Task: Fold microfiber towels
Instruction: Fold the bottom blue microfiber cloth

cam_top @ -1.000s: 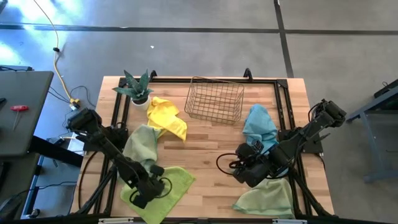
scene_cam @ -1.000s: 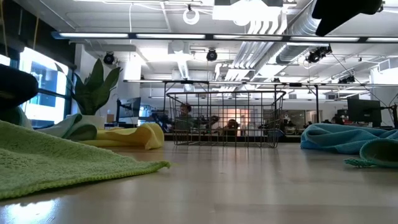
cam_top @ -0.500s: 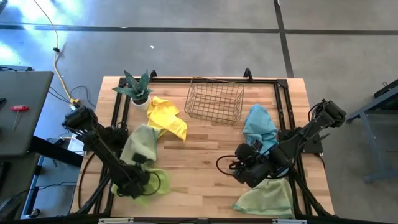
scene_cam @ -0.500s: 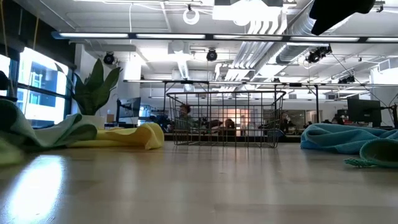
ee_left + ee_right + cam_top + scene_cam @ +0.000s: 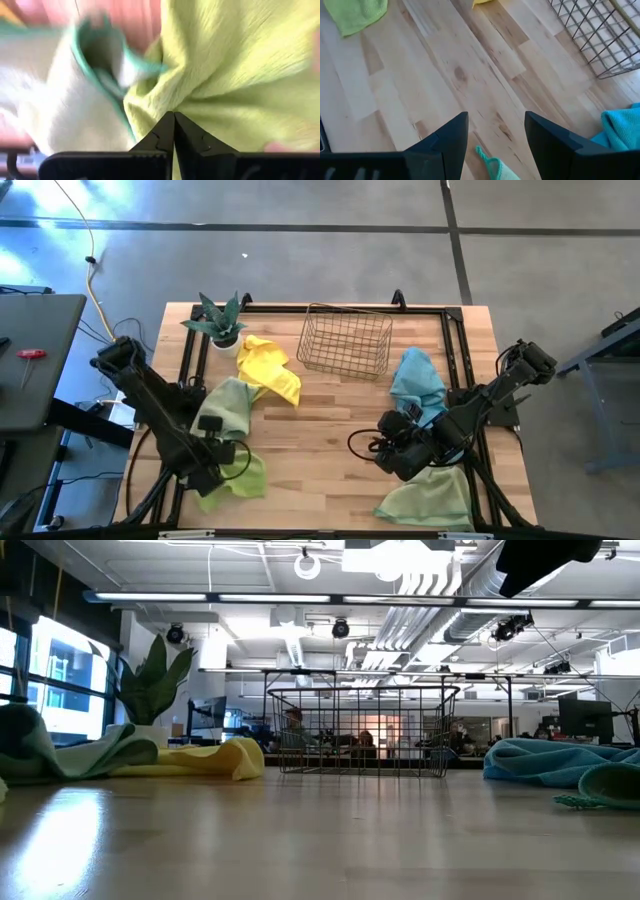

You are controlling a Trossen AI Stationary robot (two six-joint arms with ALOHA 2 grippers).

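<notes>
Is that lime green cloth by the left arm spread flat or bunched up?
Bunched up. The lime green towel lies gathered in a crumpled heap, and the left gripper is shut on its creased fabric.

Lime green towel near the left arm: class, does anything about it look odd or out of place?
Yes. The lime green towel is bunched into a crumpled heap at the table's front left edge, pinched in the left pincer, not lying flat for folding. The right pincer hovers open over bare wood.

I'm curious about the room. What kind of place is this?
Probably a big open workshop or lab: bare ceiling pipes, computer monitors behind the wooden table, and a grey concrete floor.
</notes>
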